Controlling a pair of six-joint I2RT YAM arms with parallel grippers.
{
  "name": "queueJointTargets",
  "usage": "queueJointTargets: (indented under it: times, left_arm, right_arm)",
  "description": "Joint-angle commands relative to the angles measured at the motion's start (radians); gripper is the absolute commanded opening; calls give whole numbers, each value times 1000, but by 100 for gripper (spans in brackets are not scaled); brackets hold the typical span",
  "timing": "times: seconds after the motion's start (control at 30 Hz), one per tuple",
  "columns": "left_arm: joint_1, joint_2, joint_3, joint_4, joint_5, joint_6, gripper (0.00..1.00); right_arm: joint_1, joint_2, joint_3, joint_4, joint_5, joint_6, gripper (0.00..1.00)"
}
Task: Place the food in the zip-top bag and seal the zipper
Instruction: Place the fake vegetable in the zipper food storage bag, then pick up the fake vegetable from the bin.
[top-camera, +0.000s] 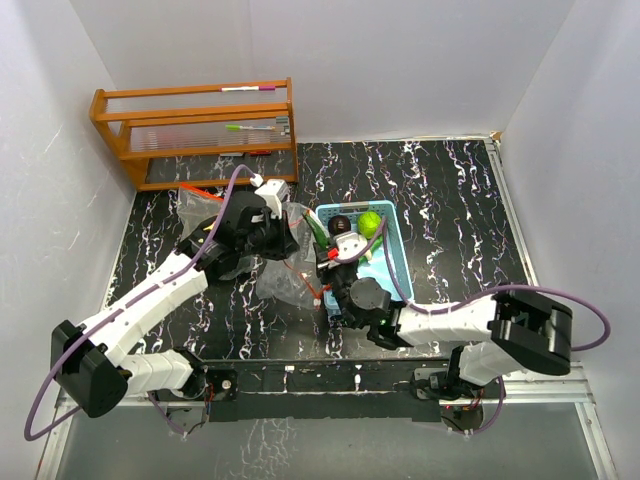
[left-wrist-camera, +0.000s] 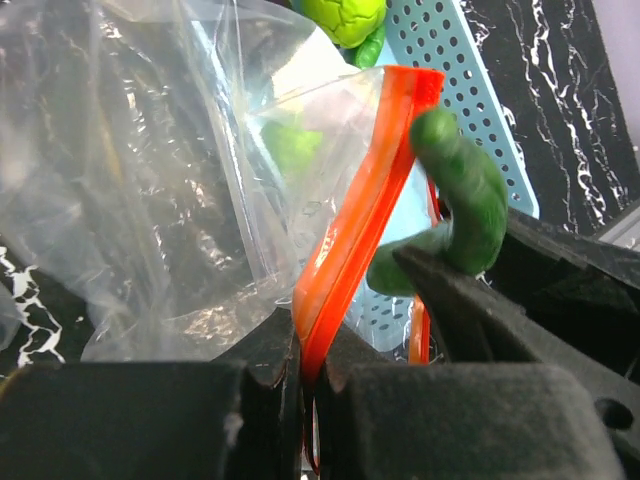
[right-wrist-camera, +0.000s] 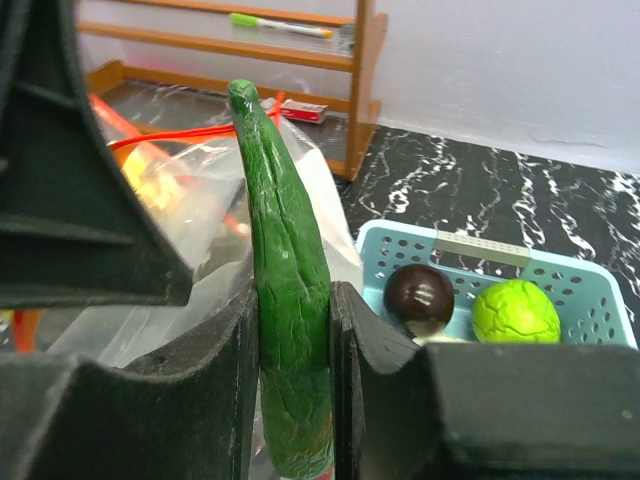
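Observation:
My left gripper (left-wrist-camera: 308, 352) is shut on the red-orange zipper (left-wrist-camera: 352, 235) of the clear zip-top bag (left-wrist-camera: 150, 180) and holds its mouth up beside the blue basket (left-wrist-camera: 470, 90). My right gripper (right-wrist-camera: 295, 300) is shut on the long green pepper (right-wrist-camera: 288, 270), held upright at the bag's mouth; the pepper also shows in the left wrist view (left-wrist-camera: 468, 195). A lime-green ball (right-wrist-camera: 515, 312) and a dark purple ball (right-wrist-camera: 420, 297) lie in the basket (right-wrist-camera: 580, 290). In the top view the left gripper (top-camera: 283, 232) and the right gripper (top-camera: 325, 262) meet over the bag (top-camera: 280, 280).
A second clear bag (top-camera: 200, 205) with yellow pieces lies at the left, also in the right wrist view (right-wrist-camera: 150, 170). A wooden rack (top-camera: 200, 130) with markers stands at the back left. White walls close in the black marbled table (top-camera: 450, 220).

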Motion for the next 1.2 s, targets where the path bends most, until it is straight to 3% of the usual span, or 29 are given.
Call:
queueJointTargets:
  times: [0.0,0.23,0.43,0.53,0.73,0.93,1.0,1.1,1.17]
  left_arm:
    - [14,-1,42,-30,-29,48,0]
    - [27,75,22,68,18,20,0]
    - [35,80,23,92,57,-5,0]
    - [37,73,26,77,33,7,0]
    - [40,70,16,28,-37,52,0]
    - [45,68,12,11,-48,66,0]
    - [46,68,12,12,-52,66,0]
    - [47,72,8,18,-51,68,0]
    - [48,74,5,24,-44,66,0]
  right_arm:
    - [5,-97,18,-239,-173,74,13]
    - [5,-118,-19,-371,-274,231,21]
    - [5,-67,33,-493,-187,296,64]
    - [5,-106,45,-529,-156,302,73]
    - [5,-301,31,-589,-145,325,74]
    - [-4,-460,51,-778,-35,373,79]
    - [-50,-468,80,-915,-25,422,79]
    - [-268,-442,139,-1135,-240,539,75]
    - [-433,-411,147,-1170,-449,532,73]
